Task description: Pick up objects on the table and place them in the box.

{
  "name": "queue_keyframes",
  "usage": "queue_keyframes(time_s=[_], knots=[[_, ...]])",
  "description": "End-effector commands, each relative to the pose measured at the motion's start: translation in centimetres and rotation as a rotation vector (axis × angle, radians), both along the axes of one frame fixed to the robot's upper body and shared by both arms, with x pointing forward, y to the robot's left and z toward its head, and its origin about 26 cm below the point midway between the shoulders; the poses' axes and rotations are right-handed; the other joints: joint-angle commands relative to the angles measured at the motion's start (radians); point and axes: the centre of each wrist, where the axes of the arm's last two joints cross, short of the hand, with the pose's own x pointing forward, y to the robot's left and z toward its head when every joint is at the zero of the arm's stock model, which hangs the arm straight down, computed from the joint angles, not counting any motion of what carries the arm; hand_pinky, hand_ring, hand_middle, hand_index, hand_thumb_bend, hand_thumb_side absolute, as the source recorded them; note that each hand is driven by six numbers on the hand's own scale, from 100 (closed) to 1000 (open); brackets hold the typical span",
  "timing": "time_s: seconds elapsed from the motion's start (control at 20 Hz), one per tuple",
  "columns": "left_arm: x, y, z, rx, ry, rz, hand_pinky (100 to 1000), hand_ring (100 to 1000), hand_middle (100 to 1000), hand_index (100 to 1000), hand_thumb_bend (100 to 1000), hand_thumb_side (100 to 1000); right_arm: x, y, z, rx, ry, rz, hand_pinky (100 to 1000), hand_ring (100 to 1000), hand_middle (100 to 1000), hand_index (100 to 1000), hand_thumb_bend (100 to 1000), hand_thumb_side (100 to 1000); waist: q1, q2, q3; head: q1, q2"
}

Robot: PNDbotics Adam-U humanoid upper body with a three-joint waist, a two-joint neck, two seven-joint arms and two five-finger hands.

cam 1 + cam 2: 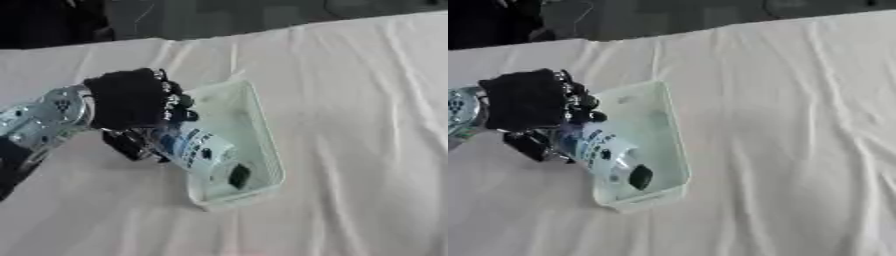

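Observation:
My left hand (131, 100) comes in from the left edge, black, with its fingers curled round a white bottle with a blue label (194, 149). The bottle tilts down to the right, its dark cap end (239, 175) low inside the pale plastic box (262, 130). The box lies lengthwise on the white cloth, its near end towards me. The hand hovers over the box's left rim. My right hand shows in neither view.
A creased white cloth (350, 125) covers the whole table. A dark background runs along the far edge at the top (219, 15).

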Motion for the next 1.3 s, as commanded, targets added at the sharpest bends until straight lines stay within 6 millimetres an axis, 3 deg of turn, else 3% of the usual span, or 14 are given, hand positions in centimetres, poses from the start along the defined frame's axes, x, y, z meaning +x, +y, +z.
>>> queue_keyframes(time_s=[0.05, 0.1, 0.2, 0.3, 0.45, 0.75, 1.3], knots=[[0.4, 1.1, 1.0, 0.071, -0.068, 0.061, 436, 581, 546, 493, 103, 644, -0.2, -0.3, 1.1, -0.023, -0.029, -0.004, 172, 317, 402, 528, 100, 1000, -0.001, -0.019, 0.000, 0.010, -0.001], [0.4, 1.1, 1.0, 0.083, -0.083, 0.078, 497, 622, 566, 496, 145, 657, -0.2, -0.3, 1.1, -0.023, -0.029, -0.004, 172, 317, 402, 528, 100, 1000, -0.001, -0.019, 0.001, 0.009, -0.001], [0.5, 1.0, 1.4, 0.097, -0.128, 0.111, 531, 630, 555, 477, 137, 680, -0.2, -0.4, 1.1, -0.023, -0.028, -0.005, 172, 317, 402, 528, 100, 1000, 0.001, -0.020, 0.001, 0.006, -0.001], [0.5, 0.9, 2.0, 0.120, -0.177, 0.153, 699, 785, 688, 543, 253, 696, -0.2, -0.4, 1.2, -0.024, -0.028, -0.005, 173, 317, 402, 528, 100, 1000, 0.004, -0.022, 0.000, 0.006, -0.001], [0.6, 1.1, 2.5, 0.183, -0.247, 0.226, 836, 894, 785, 590, 326, 695, -0.2, -0.5, 1.4, -0.024, -0.026, -0.004, 174, 317, 401, 527, 100, 1000, 0.013, -0.025, -0.004, 0.005, -0.001], [1.1, 1.7, 2.7, 0.294, -0.364, 0.266, 972, 995, 849, 629, 508, 690, -0.2, -0.6, 2.3, -0.020, -0.024, 0.003, 179, 317, 401, 525, 100, 1000, 0.041, -0.032, -0.017, 0.002, -0.001], [1.5, 1.0, 4.5, 0.259, -0.544, 0.166, 1000, 1000, 855, 622, 612, 691, 0.0, -0.3, 4.0, -0.005, -0.028, 0.037, 186, 318, 400, 522, 100, 1000, 0.085, -0.036, -0.051, -0.002, -0.001]])
